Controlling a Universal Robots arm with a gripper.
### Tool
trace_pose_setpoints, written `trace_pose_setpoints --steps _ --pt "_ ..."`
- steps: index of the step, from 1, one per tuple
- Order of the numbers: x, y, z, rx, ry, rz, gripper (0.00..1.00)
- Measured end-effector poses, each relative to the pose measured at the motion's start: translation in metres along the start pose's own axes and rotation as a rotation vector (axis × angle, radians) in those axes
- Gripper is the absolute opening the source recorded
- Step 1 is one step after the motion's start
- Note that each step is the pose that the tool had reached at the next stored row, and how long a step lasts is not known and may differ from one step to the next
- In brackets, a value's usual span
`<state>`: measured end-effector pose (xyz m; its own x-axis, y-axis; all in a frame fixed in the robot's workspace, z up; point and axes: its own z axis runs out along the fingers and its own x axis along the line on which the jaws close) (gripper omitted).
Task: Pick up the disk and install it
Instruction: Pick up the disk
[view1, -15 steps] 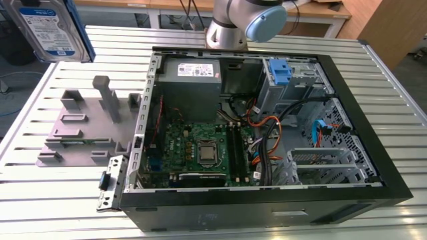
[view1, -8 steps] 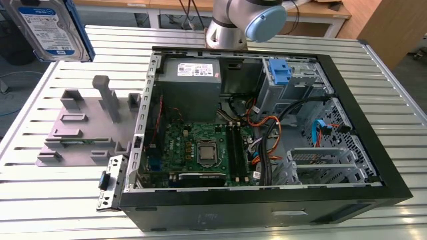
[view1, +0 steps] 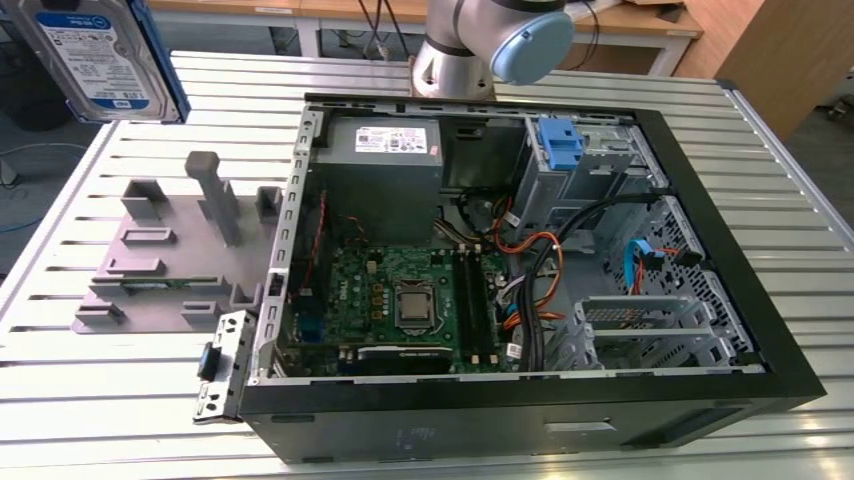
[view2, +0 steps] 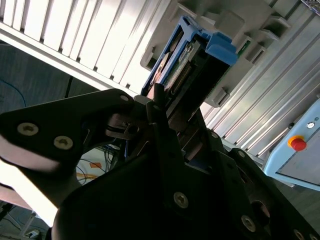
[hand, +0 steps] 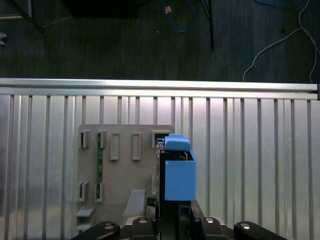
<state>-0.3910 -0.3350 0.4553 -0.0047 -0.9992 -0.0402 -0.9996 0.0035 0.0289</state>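
To the exterior view's left of the computer case (view1: 534, 425), we see the disk (view1: 100, 55) hanging in the air above the ribbed metal surface (view1: 120, 400). Its blue-and-white label faces the camera and the blue carrier shows along one edge.

In the second wrist view the black tool (view2: 167, 107) is clamped on the disk (view2: 192, 55), with its fingers (view2: 155, 102) pressed against the drive's sides. In the first wrist view we look down the disk (hand: 179, 175) and find it held on edge over the rim of a grey fixture (hand: 125, 170). A thin green board (hand: 99, 162) stands in one of the fixture's slots.

Nearer the case, just beside its wall on the exterior view's left, that grey fixture (view1: 174, 250) lies flat on the surface with its posts standing up.

The case lies open on its side. Inside it, on the exterior view's left, a grey power supply (view1: 380, 150) sits by the far wall, and the green motherboard (view1: 400, 300) lies nearer the camera. Toward the exterior view's right of the case we see a tall blue latch (view1: 561, 140) by the far wall, then loose black and orange cables (view1: 541, 270), then a metal drive cage (view1: 641, 330) in the near corner.

Beyond the case's far wall stands the arm (view1: 487, 45).
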Motion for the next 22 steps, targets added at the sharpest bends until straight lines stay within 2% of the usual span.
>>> trace_pose_setpoints --steps 10,22 --pt "-0.0001 0.0001 -0.0024 -0.0001 0.0001 0.000 0.35" --pt "-0.0012 0.0005 -0.0177 0.0001 0.0000 0.000 0.35"
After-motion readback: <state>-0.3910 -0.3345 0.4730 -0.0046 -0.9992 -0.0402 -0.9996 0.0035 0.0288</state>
